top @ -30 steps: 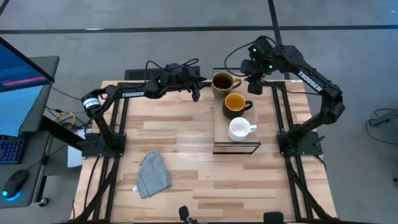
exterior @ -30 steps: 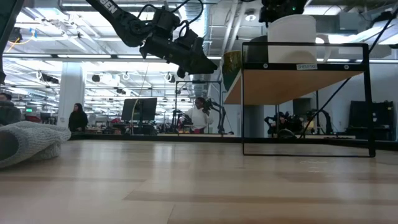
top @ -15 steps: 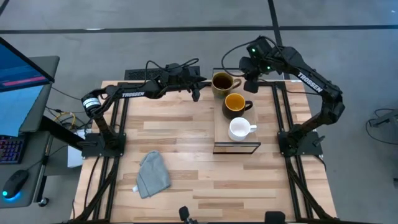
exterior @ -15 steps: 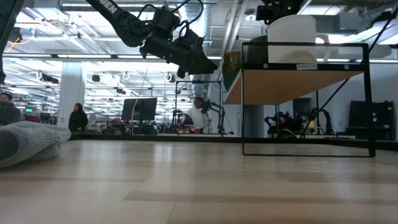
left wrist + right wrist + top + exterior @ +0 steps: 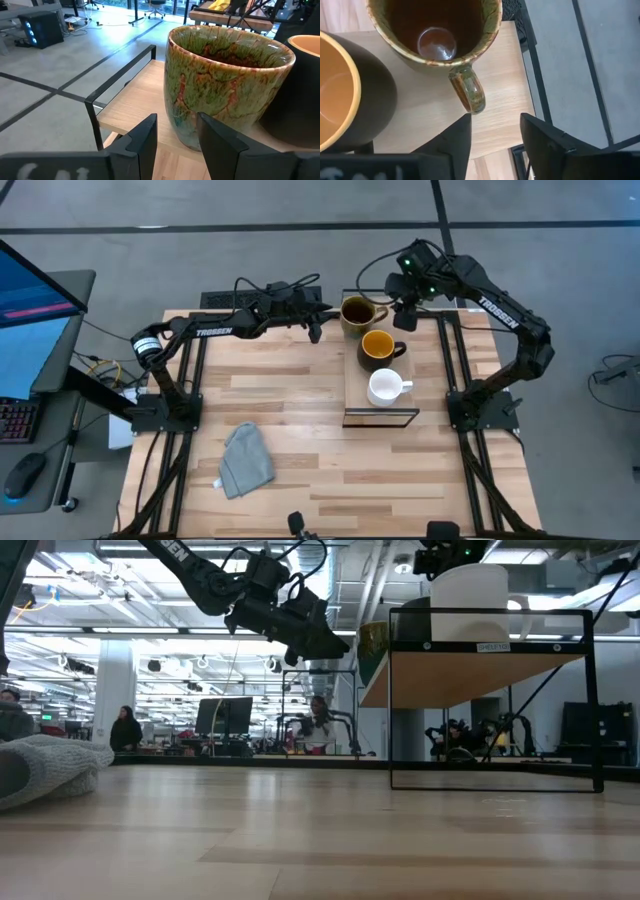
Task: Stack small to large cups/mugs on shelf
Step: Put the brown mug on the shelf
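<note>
Three mugs stand in a row on the raised shelf (image 5: 352, 395). The olive-brown mug (image 5: 357, 311) is at the far end, the dark mug with the yellow-orange inside (image 5: 377, 347) in the middle, and the white mug (image 5: 385, 387) at the near end. My left gripper (image 5: 316, 329) is open and hovers just left of the olive-brown mug (image 5: 225, 85), touching nothing. My right gripper (image 5: 406, 320) is open above the shelf's far right. Its fingers stand near the olive-brown mug's handle (image 5: 470, 90), above it and apart from it.
A grey cloth (image 5: 245, 460) lies on the tabletop at the near left. The shelf's dark frame (image 5: 495, 700) stands on the table's right half. The wooden tabletop left of the shelf is bare but for the cloth. People and desks show in the room beyond the table.
My right gripper has shifted a little toward the table's left, nearer the olive-brown mug, and stays open. The mugs have not moved.
</note>
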